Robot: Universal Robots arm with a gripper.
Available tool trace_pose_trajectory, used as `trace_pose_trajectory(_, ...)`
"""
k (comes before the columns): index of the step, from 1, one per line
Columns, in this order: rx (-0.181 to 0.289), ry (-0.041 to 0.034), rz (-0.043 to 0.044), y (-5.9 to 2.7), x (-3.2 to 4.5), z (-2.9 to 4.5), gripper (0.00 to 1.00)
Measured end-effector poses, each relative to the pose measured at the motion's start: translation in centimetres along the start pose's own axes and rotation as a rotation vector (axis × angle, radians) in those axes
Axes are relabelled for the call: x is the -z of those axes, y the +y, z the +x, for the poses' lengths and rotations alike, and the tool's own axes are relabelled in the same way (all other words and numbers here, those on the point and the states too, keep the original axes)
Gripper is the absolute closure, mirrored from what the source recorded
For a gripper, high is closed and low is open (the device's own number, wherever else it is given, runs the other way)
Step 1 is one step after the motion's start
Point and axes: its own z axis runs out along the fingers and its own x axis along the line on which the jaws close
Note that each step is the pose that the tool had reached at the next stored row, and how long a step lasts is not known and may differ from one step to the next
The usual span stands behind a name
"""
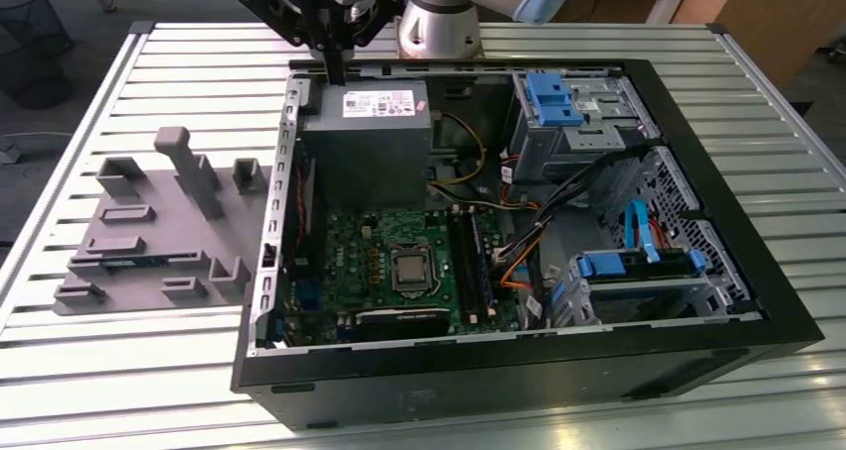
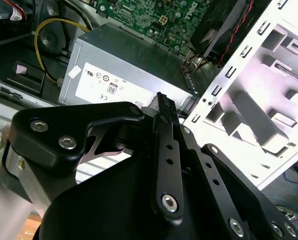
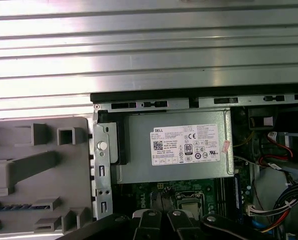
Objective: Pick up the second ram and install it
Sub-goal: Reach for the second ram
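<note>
Exterior view: gripper (image 1: pixel 337 71) hangs between 10 and 11 o'clock of the open computer case (image 1: pixel 529 376), over the far edge of the power supply (image 1: pixel 364 143). Its jaws are pinched together and hold nothing. The dark ram (image 1: pixel 133 263) lies in a slot of the grey fixture (image 1: pixel 158 197) on the tabletop (image 1: pixel 133 371). That is at 9 o'clock of the case, well apart from the gripper. The case side wall (image 1: pixel 280 202) stands between them. The motherboard (image 1: pixel 376 237) is at 6 o'clock of the power supply, with cables (image 1: pixel 522 252) at its 3 o'clock.
</note>
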Motion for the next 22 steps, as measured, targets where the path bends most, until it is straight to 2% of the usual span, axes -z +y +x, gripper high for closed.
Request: trace_pose_trajectory(22,0.000,0.0000,0.0000,-0.06,0.00,0.72,0.89)
